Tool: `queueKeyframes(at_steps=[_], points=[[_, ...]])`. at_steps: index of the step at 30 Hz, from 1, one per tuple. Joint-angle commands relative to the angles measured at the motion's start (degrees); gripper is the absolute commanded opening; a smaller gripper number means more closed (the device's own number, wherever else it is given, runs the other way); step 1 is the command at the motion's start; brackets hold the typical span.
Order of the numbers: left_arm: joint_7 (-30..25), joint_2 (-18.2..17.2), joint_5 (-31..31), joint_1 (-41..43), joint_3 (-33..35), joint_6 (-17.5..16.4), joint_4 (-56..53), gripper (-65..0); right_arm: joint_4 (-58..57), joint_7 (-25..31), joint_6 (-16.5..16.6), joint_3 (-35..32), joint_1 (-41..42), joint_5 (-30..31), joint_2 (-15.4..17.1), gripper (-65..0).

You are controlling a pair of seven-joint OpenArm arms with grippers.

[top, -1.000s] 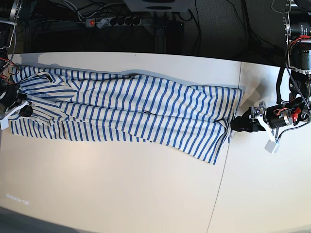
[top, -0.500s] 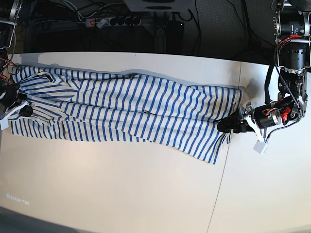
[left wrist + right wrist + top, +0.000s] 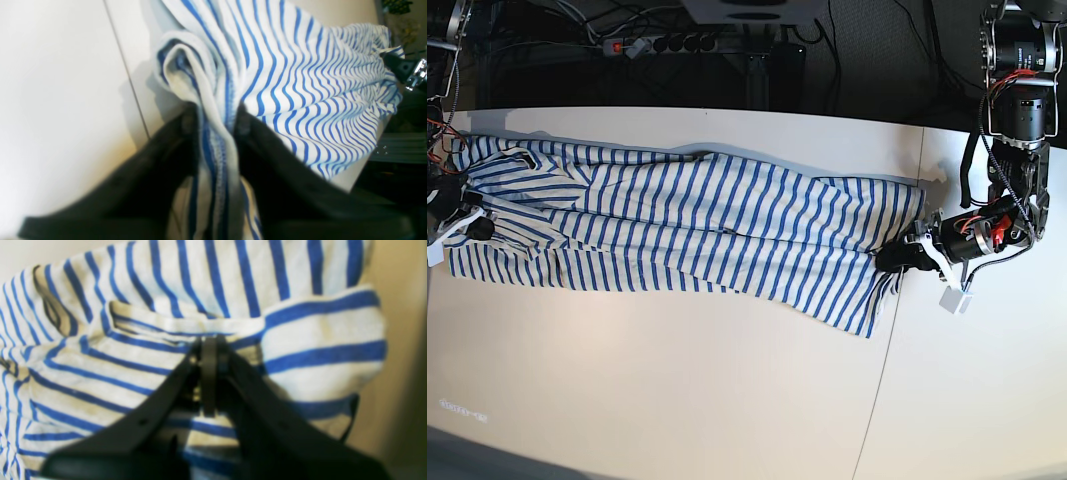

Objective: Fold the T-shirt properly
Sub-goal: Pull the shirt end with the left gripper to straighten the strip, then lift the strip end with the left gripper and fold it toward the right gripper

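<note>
The soft cream T-shirt with thin blue stripes (image 3: 697, 235) is lying stretched lengthwise across the white tabletop (image 3: 677, 390), already narrowed into a long band. At one end the left gripper (image 3: 215, 123) is pinching a bunched hem edge between its black jaws – the cloth is visibly squeezed there. At the far end the right gripper (image 3: 209, 350) is sitting with jaws closed tight on a fold of the striped fabric. Both ends being gripped looks like tensioning – probably so one end can be carried over the other without the band sagging or skewing
</note>
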Motion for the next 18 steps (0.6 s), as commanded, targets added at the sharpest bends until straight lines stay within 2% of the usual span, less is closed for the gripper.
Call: queueKeyframes(at_steps=[1, 2, 6, 12, 18], points=[[-0.5, -0.7, 0.6, -0.9, -0.1, 0.2, 0.5, -62.0, -0.2, -3.2, 3.7, 0.0, -0.1, -1.6, 1.0, -65.0], [-0.6, -0.7, 0.9, -0.9, -0.1, 0.2, 0.4, -65.0, -0.2, -3.2, 3.7, 0.0, -0.1, -1.6, 1.0, -65.0], [-0.8, -0.7, 1.4, -1.0, -0.1, 0.2, 0.5, -65.0, -0.2, -3.4, 3.7, 0.0, -0.1, 0.3, 1.0, -65.0], [-1.4, -0.7, 1.5, -1.2, -1.5, 0.2, 0.5, -65.0, 0.7, -6.1, 3.8, 0.2, 0.0, 9.6, 2.0, -65.0], [-1.4, -1.3, 0.9, -1.3, -4.3, 0.2, 0.5, -65.0, 5.3, -6.7, 3.8, 0.6, 0.1, 9.9, 2.1, -65.0]])
